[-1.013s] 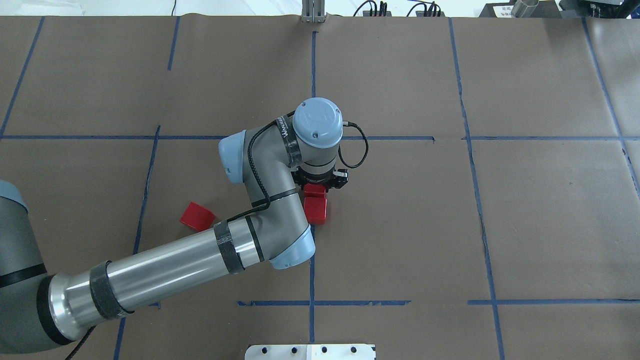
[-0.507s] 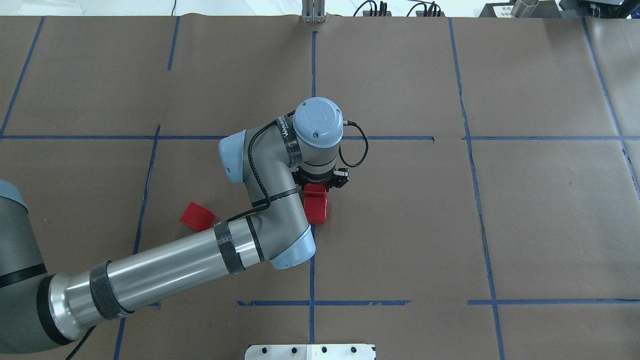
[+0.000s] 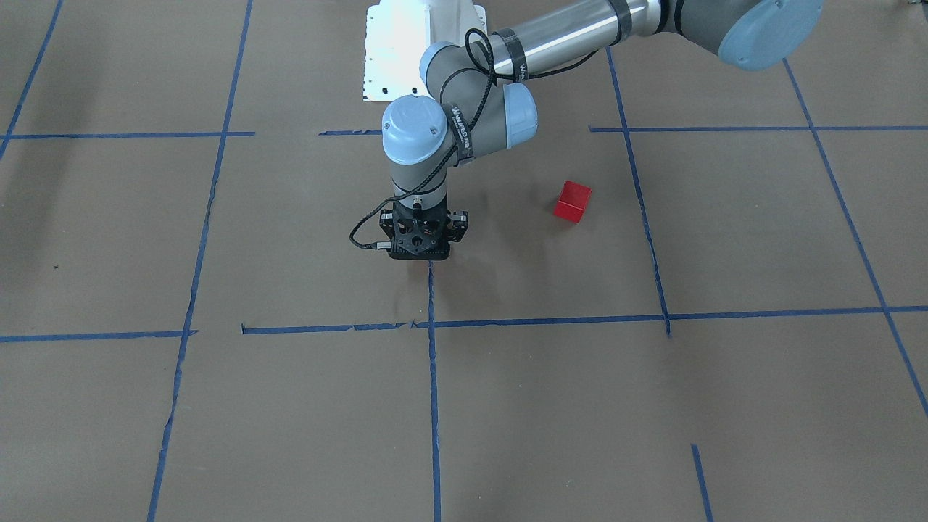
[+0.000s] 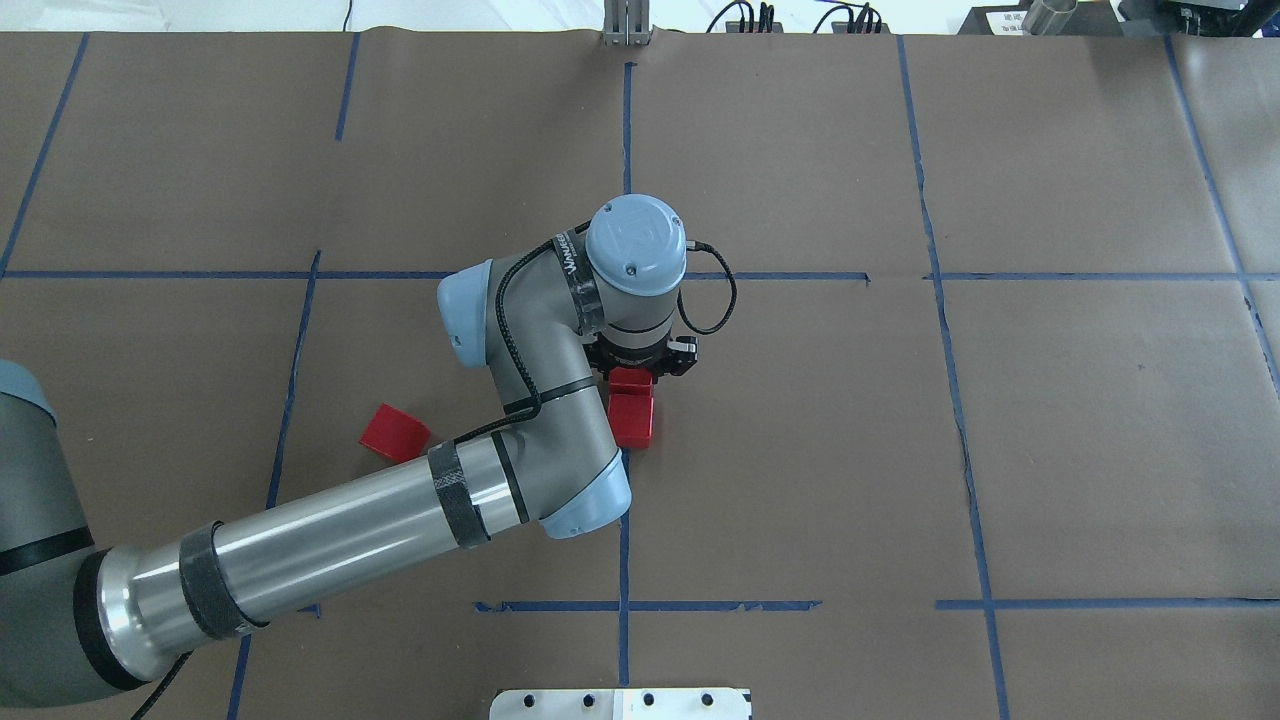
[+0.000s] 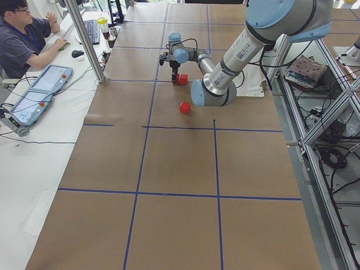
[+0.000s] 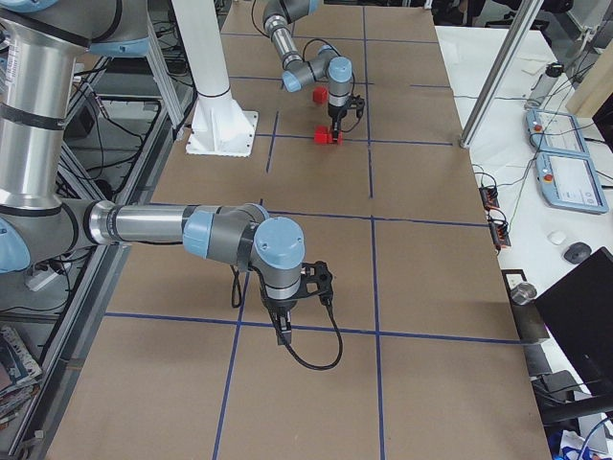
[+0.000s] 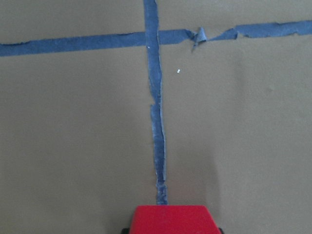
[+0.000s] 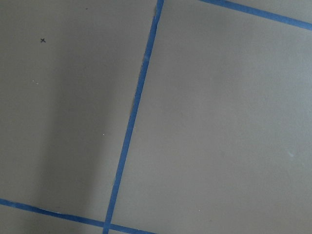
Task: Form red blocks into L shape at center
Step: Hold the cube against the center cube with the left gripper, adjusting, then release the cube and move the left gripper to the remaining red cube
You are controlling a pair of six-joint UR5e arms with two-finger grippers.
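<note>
My left gripper (image 4: pixel 634 371) points straight down at the center cell (image 4: pixel 800 440), low over the paper by the vertical blue tape line. It is shut on a red block (image 4: pixel 630 379), which fills the bottom edge of the left wrist view (image 7: pixel 170 219). A second red block (image 4: pixel 632 422) lies right against it on the robot's side. The third red block (image 4: pixel 395 432) sits apart in the left part of the cell, also seen from the front (image 3: pixel 573 201). From the front, the gripper body (image 3: pixel 419 239) hides the pair. My right gripper (image 6: pixel 287 331) hovers over bare paper; I cannot tell its state.
The left forearm (image 4: pixel 330 545) crosses low over the cell's near-left part, close to the lone block. A white mounting plate (image 4: pixel 620 703) sits at the near edge. A person (image 5: pixel 22 34) sits at a side desk beyond the table.
</note>
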